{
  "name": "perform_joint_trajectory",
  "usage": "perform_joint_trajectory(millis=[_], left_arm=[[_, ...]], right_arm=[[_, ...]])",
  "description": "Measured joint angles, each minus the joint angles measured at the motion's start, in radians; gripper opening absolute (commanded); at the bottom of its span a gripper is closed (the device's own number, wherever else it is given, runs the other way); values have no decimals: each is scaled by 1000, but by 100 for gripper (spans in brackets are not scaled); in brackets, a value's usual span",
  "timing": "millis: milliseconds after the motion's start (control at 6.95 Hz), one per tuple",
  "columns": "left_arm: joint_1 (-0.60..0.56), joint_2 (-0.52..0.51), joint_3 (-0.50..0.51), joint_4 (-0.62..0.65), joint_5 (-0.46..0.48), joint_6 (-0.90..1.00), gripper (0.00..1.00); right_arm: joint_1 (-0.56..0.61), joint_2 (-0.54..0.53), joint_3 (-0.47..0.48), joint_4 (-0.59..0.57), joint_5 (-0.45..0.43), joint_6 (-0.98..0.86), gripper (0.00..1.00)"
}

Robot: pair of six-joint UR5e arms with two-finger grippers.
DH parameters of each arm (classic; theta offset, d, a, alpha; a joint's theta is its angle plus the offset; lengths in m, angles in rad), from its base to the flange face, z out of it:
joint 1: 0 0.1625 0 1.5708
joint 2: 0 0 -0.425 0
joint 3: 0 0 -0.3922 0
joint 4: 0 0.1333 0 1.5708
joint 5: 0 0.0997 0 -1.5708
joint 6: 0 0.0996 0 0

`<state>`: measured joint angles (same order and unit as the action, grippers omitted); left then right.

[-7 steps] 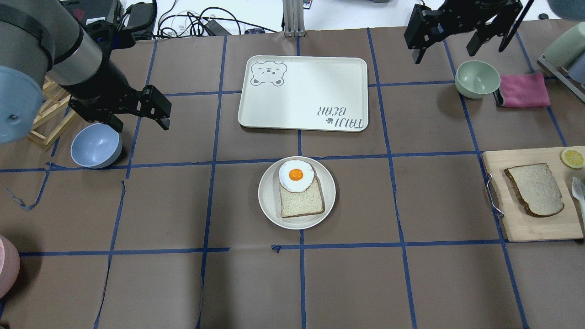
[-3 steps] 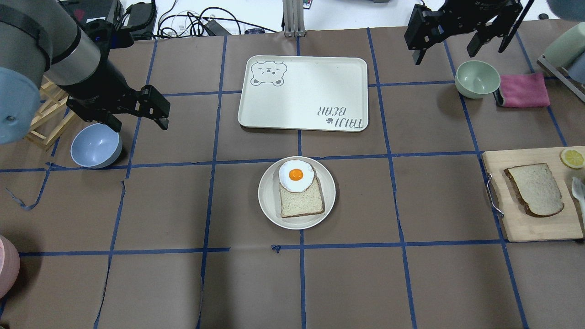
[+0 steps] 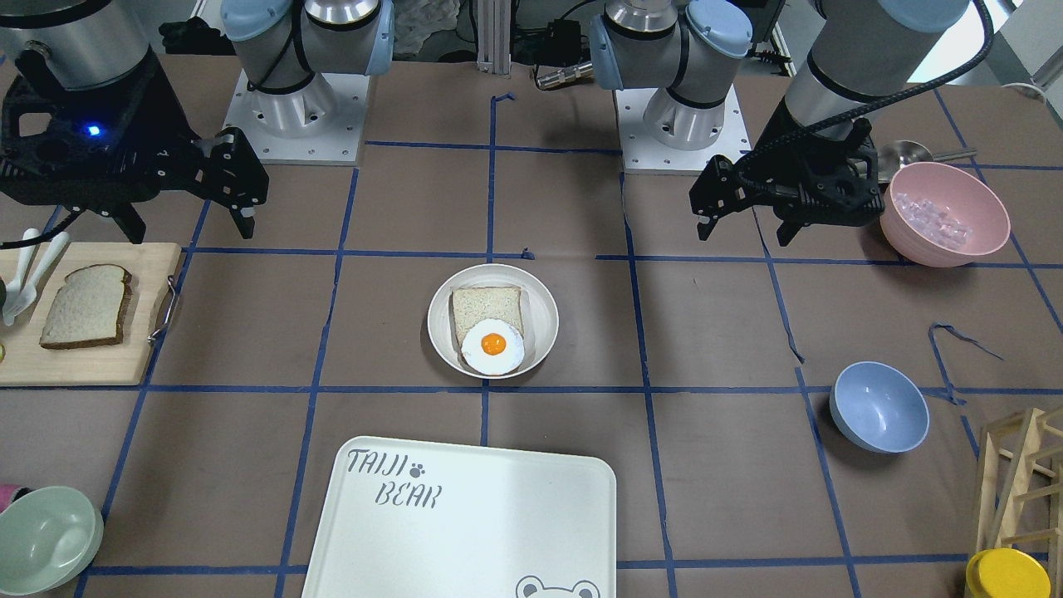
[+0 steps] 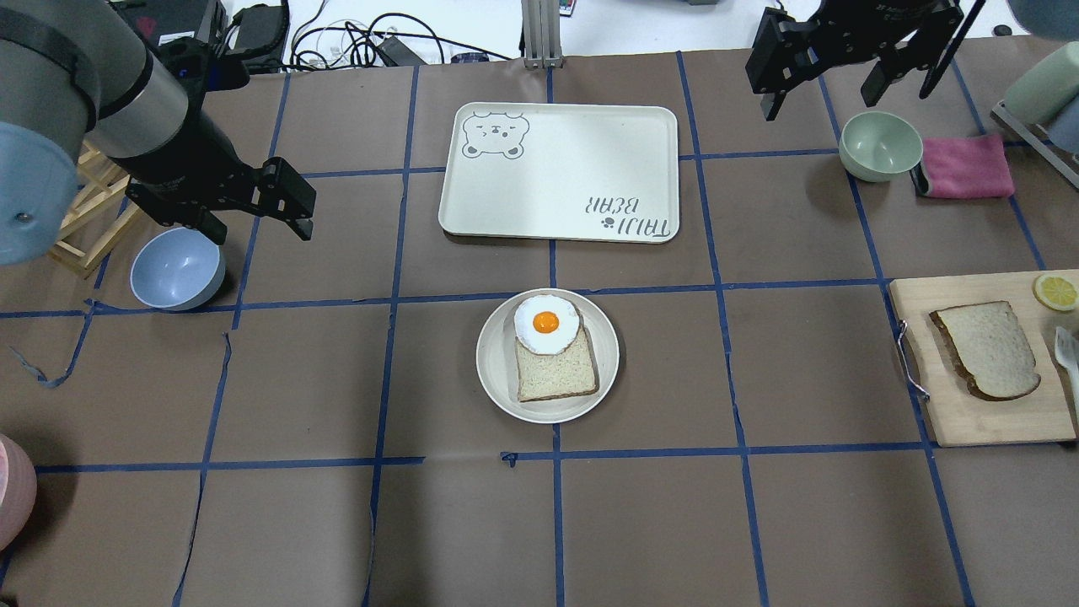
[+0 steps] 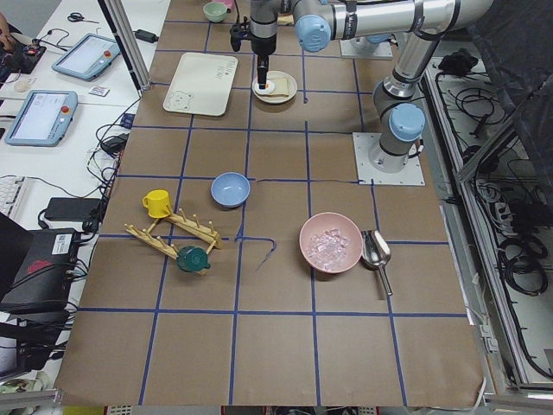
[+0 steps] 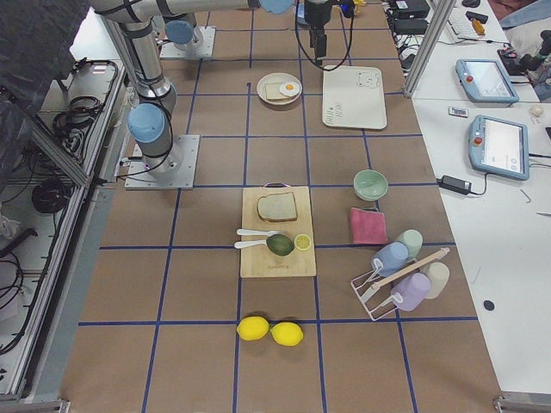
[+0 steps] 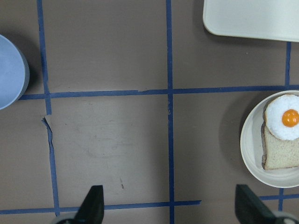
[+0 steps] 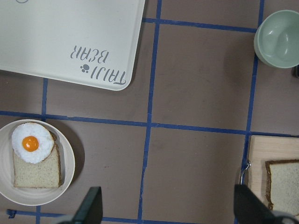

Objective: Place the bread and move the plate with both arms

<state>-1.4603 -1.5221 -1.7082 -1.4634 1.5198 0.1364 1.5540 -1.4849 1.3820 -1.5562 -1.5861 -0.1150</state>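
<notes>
While the bread (image 4: 988,350) lies flat on a wooden board (image 4: 952,419) at the right edge of the surface (image 4: 337,523), the plate (image 4: 497,371) sits at the middle, well apart from it. It carries a paler slice (image 4: 556,378) with a fried egg (image 4: 546,323) overlapping that slice's far end. Near a blue bowl (image 4: 173,270), the left gripper (image 4: 259,229) hangs above the surface, its fingers (image 7: 93,207) spread wide and empty. Near a green bowl (image 4: 879,145), the right gripper (image 4: 819,99) hangs with fingers likewise spread and empty. Beyond the plate lies a tray (image 4: 573,169), not touching it.
</notes>
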Motion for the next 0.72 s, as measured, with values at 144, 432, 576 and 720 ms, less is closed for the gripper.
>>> perform_joint_trajectory(millis=[144,432,576,720], left_arm=[[0,-1,-1,0,0,0,100],[0,-2,-1,0,-1,0,100],[0,-3,-1,0,-1,0,100],[-1,-4,-1,0,-1,1,100]], right_arm=[[0,0,0,0,0,0,100],[0,0,9,-6,1,2,100],[0,0,17,-12,1,3,100],[0,0,28,-14,2,5,100]])
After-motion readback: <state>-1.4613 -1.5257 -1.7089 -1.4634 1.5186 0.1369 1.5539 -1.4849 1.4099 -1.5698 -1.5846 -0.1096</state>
